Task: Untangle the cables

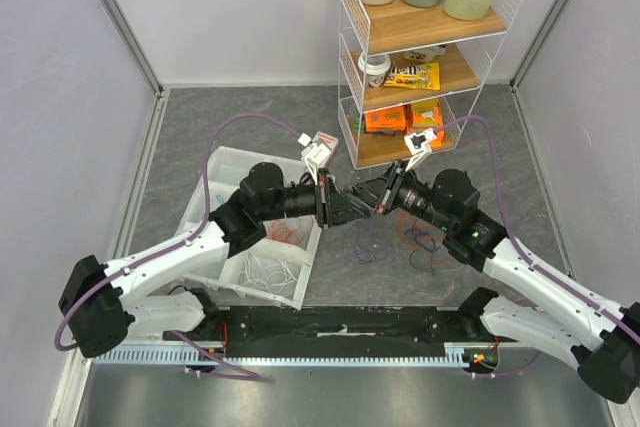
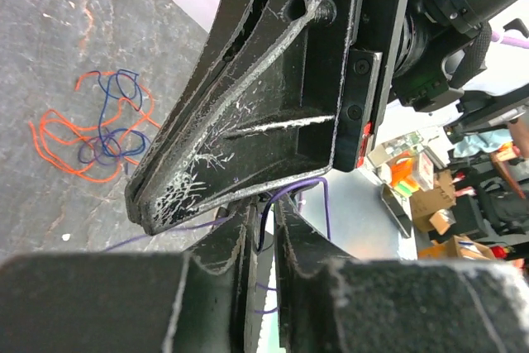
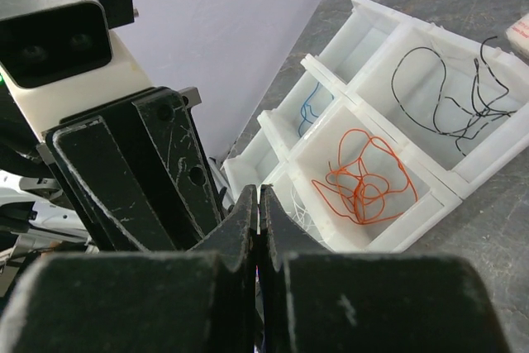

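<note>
With my right gripper [image 3: 259, 204] pinched tight and my left gripper [image 2: 263, 221] a crack apart on the thin purple wire [image 2: 325, 204], I should draw the left back slowly, clear of the orange-and-blue wire tangle [image 2: 95, 130] on the grey table [image 2: 50, 39].

The purple cable [image 2: 326, 208] passes behind the right claw [image 2: 149, 208], where its ends are hidden.
</note>
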Controlling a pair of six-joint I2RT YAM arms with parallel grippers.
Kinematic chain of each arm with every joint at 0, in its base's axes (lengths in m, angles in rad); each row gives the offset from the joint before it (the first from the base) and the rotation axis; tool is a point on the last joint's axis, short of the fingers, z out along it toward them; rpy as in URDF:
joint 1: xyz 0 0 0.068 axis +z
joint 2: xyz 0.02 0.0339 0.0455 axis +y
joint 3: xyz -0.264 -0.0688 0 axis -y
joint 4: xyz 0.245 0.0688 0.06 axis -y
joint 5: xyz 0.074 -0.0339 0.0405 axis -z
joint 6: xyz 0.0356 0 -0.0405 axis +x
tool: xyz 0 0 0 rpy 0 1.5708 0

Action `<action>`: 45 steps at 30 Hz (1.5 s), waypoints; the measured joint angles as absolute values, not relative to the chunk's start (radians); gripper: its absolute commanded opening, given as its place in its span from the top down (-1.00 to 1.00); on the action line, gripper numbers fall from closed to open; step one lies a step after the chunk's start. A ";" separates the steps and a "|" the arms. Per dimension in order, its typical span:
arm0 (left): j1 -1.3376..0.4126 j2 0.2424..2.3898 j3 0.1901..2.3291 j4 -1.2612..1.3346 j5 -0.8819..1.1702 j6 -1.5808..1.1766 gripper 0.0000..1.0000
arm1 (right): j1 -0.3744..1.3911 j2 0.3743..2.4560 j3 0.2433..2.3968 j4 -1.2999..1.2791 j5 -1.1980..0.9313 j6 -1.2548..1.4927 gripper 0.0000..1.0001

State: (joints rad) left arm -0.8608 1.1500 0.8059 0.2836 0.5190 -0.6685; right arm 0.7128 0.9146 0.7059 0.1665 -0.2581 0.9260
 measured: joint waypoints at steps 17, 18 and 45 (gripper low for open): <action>-0.861 1.205 0.762 0.420 0.575 -0.783 0.39 | 0.751 0.912 0.685 0.210 -0.179 0.966 1.00; -0.861 1.206 0.762 0.418 0.574 -0.783 0.42 | 0.752 0.912 0.685 0.210 -0.177 0.969 1.00; -0.862 1.009 0.640 -0.106 0.355 -0.653 -0.85 | 0.768 1.178 0.477 0.154 -0.126 0.905 -0.14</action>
State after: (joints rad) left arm -0.8623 1.0092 0.6399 -0.1059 0.3553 -0.6525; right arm 0.7685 1.1778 0.4774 0.1543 -0.1257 0.9054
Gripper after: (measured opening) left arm 0.923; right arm 0.356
